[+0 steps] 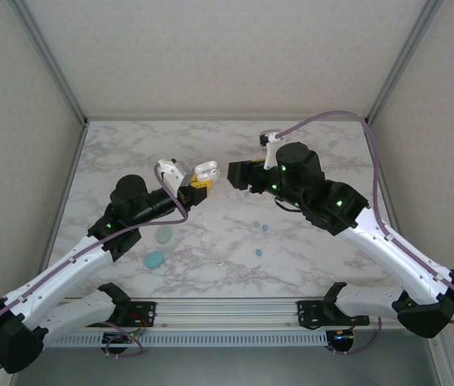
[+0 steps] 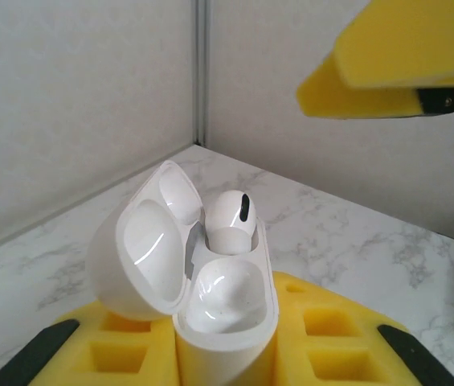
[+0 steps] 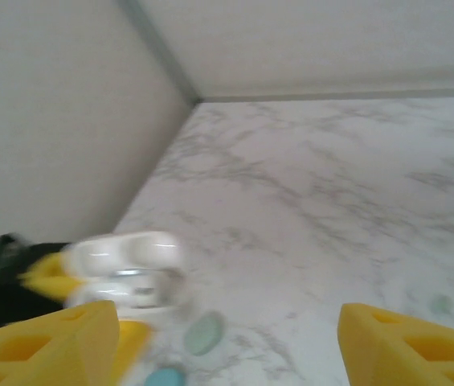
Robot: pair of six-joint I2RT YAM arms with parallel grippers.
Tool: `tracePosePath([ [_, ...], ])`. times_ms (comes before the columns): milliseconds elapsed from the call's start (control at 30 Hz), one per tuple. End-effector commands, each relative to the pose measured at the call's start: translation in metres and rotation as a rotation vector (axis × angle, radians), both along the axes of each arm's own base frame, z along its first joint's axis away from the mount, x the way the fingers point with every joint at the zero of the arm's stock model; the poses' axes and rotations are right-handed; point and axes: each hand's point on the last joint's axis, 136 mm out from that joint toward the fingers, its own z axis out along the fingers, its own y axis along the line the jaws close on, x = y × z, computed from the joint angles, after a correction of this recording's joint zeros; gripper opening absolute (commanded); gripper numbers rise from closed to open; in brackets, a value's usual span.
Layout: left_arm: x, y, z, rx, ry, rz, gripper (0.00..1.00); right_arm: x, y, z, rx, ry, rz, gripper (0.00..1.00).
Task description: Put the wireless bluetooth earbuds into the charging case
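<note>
left claw [image 1: 199, 187] clamps open case [image 2: 228, 318] holding one earbud [image 2: 231, 219]; right claw [image 1: 234, 174] open, empty, beside

No lettering, brand, number or sign is legible on the white charging case [image 2: 227, 305] or the marble table [image 1: 331, 257].

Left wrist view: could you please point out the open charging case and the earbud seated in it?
charging case [image 2: 225, 296], left wrist view, inside its empty front socket.
earbud [image 2: 231, 215], left wrist view, on its rounded white head.
</note>
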Motion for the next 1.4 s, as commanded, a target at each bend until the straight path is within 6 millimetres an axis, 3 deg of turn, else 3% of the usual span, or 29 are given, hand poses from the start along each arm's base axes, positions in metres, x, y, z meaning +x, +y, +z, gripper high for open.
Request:
tracePosePath([
  [0,-0.005,0.013,0.022,-0.013,-0.078,0.057,0.09,0.013,-0.054,-0.040,-0.076,0.129,-0.225,0.69],
  [133,-0.015,0.026,0.030,0.011,-0.105,0.078,0.09,0.001,-0.047,-0.105,-0.165,0.319,-0.136,0.67],
  [333,-0.030,0.045,0.050,-0.023,-0.153,0.113,0.09,-0.035,-0.018,-0.207,-0.379,0.664,0.066,0.60],
  [533,-0.042,0.055,0.065,-0.065,-0.177,0.119,0.09,-0.075,0.018,-0.268,-0.600,0.738,0.240,0.57],
  [767,-0.049,0.063,0.069,-0.059,-0.189,0.131,0.09,-0.101,0.054,-0.300,-0.722,0.682,0.363,0.54],
  [1000,-0.048,0.064,0.068,-0.059,-0.187,0.138,0.09,-0.118,0.058,-0.331,-0.870,0.716,0.414,0.53],
  [1367,-0.044,0.058,0.064,-0.048,-0.178,0.124,0.10,-0.116,0.065,-0.347,-0.912,0.724,0.431,0.48],
])
